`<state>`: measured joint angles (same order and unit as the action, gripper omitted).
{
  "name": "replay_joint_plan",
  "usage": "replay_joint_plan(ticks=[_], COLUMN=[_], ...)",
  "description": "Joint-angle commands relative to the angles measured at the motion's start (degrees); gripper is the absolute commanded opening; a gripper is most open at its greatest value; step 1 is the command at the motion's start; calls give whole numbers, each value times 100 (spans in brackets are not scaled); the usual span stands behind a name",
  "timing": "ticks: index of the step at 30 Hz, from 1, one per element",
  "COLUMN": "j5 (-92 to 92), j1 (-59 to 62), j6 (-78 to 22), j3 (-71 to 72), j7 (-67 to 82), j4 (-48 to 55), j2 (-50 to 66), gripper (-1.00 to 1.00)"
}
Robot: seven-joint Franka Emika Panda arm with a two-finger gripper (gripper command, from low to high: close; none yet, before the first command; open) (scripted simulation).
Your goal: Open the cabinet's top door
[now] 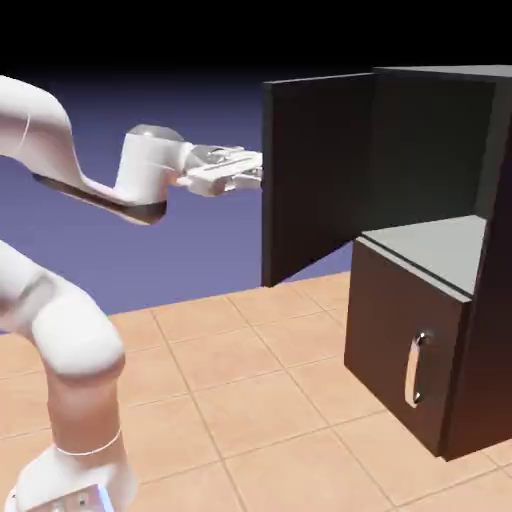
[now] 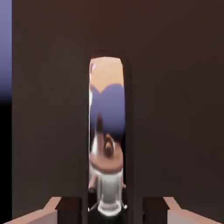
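At the tall dark brown top door [image 1: 315, 180], already swung wide, the white hand's fingers are open around its curved silver handle [image 2: 107, 140]; back away gently now.

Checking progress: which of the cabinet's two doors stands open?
The top door, the taller panel, swung out toward the claw. The shorter lower door, with its small silver handle, stays flush and closed.
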<state>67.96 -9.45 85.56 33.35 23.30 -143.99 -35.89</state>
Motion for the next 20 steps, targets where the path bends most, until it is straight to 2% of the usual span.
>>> replay_joint_plan(ticks=[1, 12, 19, 20], j5=[-110, -655, -564, -564], j1=[67, 841, 785, 785], j6=[-244, -2967, -4343, -4343], j3=[169, 1787, 2205, 2205], j7=[-43, -769, -1327, -1327], j4=[163, 2139, 3122, 3122], j2=[170, 2289, 3560, 3560], gripper=[-100, -100, -100, 100])
